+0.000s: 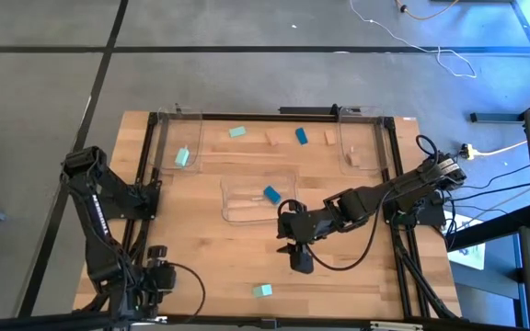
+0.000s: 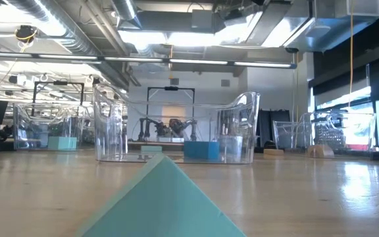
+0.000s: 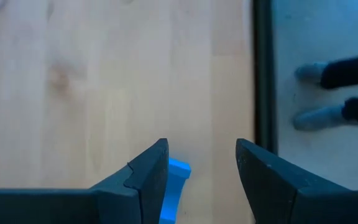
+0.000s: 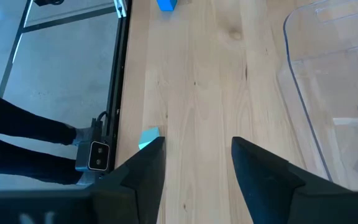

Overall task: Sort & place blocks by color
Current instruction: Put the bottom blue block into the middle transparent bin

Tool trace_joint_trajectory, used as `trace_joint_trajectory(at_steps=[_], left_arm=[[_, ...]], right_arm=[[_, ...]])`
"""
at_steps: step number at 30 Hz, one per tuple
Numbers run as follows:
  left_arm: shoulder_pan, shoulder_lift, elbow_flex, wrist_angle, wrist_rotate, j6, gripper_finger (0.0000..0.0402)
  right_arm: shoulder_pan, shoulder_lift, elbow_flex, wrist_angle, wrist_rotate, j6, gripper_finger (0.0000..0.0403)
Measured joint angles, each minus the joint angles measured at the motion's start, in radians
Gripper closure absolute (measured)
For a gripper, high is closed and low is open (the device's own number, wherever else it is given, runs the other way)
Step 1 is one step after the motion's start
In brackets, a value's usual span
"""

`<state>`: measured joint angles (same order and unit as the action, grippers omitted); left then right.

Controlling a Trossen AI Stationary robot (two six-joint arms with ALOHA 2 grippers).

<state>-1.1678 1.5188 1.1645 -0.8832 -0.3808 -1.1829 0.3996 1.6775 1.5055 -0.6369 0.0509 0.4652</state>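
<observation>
My left gripper [image 3: 202, 155] hangs open over the table's near left corner [image 1: 157, 274]. A bright blue block [image 3: 176, 177] shows between its fingers, partly hidden by one of them. My right gripper [image 1: 298, 261] is open above the table's near middle, with bare wood between its fingers [image 4: 197, 146]. A teal block [image 1: 262, 291] lies flat near the front edge, beside that gripper [image 4: 148, 137]. Another blue block [image 1: 271, 194] lies in the middle clear tray [image 1: 237, 213]. Teal [image 1: 237, 131], tan [image 1: 271, 140] and blue [image 1: 300, 136] blocks lie along the far side. My left gripper's fingers point steeply down at the table on either side of the blue block [image 3: 176, 177]. One finger [image 3: 148, 180] covers part of the block. It does not touch the block.
Clear trays stand at the far left [image 1: 166, 138] and far right [image 1: 364, 138]; a teal block [image 1: 182, 156] and a tan one [image 1: 354, 158] lie in them. A black frame [image 1: 389, 165] rims the table. A person's feet [image 3: 319, 93] show beyond the edge.
</observation>
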Motion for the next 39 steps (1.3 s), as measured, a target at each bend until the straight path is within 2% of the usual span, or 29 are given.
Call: trace_joint_trajectory(at_steps=[5,11,14,17,21,28,39], left_arm=[[0.003,-0.002,-0.02,-0.004,0.003,-0.121,0.0217],[-0.004,-0.002,-0.074,0.043,-0.015,-0.206,0.0188],[-0.004,-0.001,-0.093,0.087,-0.015,-0.198,0.017],[-0.004,-0.001,-0.108,0.096,0.028,-0.194,0.0159],[-0.005,-0.001,-0.136,0.095,0.061,-0.095,0.0156],[-0.008,-0.001,-0.235,0.181,0.159,-0.084,0.0156],[-0.03,-0.001,-0.379,0.356,0.167,-0.061,0.0156]], right_arm=[[0.0,0.0,0.0,0.0,0.0,0.0,0.0219],[0.0,0.0,0.0,0.001,0.0,0.001,0.0219],[0.0,0.0,0.0,0.003,0.0,0.0,0.0219],[0.0,0.0,0.0,0.003,0.0,0.001,0.0219],[0.0,0.0,0.0,0.003,0.0,0.001,0.0219],[0.0,0.0,0.0,0.004,0.0,0.0,0.0219],[0.0,0.0,0.0,0.004,0.0,0.0,0.0219]])
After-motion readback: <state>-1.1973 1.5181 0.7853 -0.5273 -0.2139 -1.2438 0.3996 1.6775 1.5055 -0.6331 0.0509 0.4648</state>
